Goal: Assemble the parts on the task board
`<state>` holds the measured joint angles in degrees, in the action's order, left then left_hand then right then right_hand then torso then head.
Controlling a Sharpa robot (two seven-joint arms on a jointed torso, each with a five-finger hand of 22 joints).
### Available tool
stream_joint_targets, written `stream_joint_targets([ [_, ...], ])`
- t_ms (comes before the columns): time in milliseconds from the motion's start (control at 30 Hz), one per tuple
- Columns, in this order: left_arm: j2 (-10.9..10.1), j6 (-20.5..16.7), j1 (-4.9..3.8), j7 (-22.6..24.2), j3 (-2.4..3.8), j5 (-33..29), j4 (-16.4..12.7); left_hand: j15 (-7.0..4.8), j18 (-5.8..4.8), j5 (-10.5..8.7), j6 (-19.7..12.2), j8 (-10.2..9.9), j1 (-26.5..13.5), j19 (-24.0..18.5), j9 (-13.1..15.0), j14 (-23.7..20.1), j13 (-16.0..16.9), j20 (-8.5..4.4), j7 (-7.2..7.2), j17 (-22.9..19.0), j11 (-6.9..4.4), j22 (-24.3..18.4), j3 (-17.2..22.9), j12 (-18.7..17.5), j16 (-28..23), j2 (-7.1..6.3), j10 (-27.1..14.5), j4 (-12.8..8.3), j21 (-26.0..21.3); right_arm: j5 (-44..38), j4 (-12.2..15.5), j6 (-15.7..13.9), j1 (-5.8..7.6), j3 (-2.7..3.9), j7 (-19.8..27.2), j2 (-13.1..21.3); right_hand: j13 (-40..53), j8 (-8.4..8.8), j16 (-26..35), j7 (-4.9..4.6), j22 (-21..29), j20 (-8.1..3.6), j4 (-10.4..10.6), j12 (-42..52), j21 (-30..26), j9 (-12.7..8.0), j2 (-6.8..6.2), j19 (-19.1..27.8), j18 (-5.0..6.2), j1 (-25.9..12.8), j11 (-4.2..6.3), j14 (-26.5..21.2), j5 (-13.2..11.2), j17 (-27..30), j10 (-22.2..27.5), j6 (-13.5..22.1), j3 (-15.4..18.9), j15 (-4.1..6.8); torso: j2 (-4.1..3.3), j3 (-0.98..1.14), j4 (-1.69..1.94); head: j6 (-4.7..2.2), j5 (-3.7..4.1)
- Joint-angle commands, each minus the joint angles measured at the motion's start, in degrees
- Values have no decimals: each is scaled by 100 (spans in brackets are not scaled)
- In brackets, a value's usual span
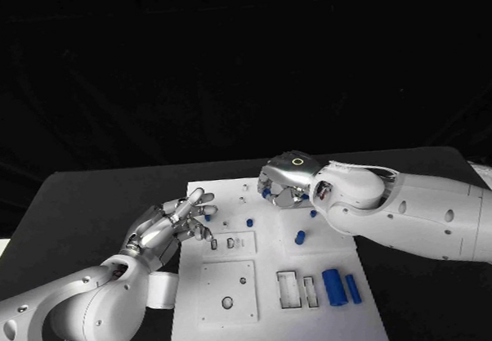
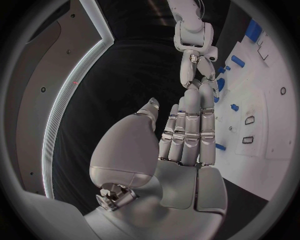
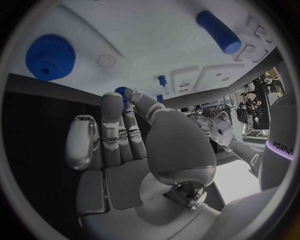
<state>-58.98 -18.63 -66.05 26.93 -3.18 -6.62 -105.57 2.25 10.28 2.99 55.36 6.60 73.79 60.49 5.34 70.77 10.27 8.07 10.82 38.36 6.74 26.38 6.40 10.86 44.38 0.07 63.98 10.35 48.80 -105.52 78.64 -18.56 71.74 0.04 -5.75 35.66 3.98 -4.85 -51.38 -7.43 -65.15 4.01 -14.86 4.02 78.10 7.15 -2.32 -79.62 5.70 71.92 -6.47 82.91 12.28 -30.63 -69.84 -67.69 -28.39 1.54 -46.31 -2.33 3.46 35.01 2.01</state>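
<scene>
One white task board (image 1: 334,326) is seen on one black table (image 1: 83,204). One large and one thinner blue cylinder (image 1: 332,281) are counted near the board's near right corner, lying side by side. One short blue cylinder (image 1: 301,236) is counted toward the board's right edge, and one small blue peg (image 1: 250,220) stands near the board's middle. Two blue gears are counted in the right wrist view. Further small blue pieces by the hands cannot be counted with certainty.

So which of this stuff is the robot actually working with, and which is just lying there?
Part of the job:
task board
blue gears
blue cylinders
small blue pegs
left robot hand
right robot hand

Just there:
black table
</scene>
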Motion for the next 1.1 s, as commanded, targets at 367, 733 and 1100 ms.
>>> stream_joint_targets([
  [367, 24, 29, -29, 53, 7, 0, -3, -5, 16, -2, -17, -35, -15, -53, -6, -55, 11, 6, 17, -4, 3, 5, -18, -28, -42, 25, -58, -26, 17, -34, -484, -243, 44, 14, 20, -412, 98, -24, -25, 14, -6, 4, 44, 21, 41, 13, 20, -42, -83, 50, 335, 13, 34, -7, -401, -47, -4, 29, -26, -8, 22, -54, -19],
  [733, 18, 28, -53, 51, 18, 0, -19, -4, 16, -2, -21, -38, -11, -59, -7, -58, 13, 7, 16, -3, 3, 5, -18, -29, -46, 25, -60, -31, 17, -34, -661, -340, 87, 27, 39, -603, 100, -24, -22, 14, -5, 3, 52, 19, 41, 17, 24, -42, -83, 49, 335, 10, 32, 1, -405, -49, -4, 29, -86, -26, 70, -91, -22],
  [1100, 11, 27, -65, 42, 27, 0, -29, -4, 16, -2, -21, -38, -11, -59, -7, -58, 13, 7, 16, -3, 3, 5, -18, -29, -46, 25, -60, -31, 17, -47, -760, -419, 106, 59, 46, -701, 102, -23, -25, 14, -7, 3, 58, 17, 43, 20, 28, -43, -83, 47, 334, 10, 31, -2, -405, -49, -4, 29, -152, -45, 110, -116, -15],
])
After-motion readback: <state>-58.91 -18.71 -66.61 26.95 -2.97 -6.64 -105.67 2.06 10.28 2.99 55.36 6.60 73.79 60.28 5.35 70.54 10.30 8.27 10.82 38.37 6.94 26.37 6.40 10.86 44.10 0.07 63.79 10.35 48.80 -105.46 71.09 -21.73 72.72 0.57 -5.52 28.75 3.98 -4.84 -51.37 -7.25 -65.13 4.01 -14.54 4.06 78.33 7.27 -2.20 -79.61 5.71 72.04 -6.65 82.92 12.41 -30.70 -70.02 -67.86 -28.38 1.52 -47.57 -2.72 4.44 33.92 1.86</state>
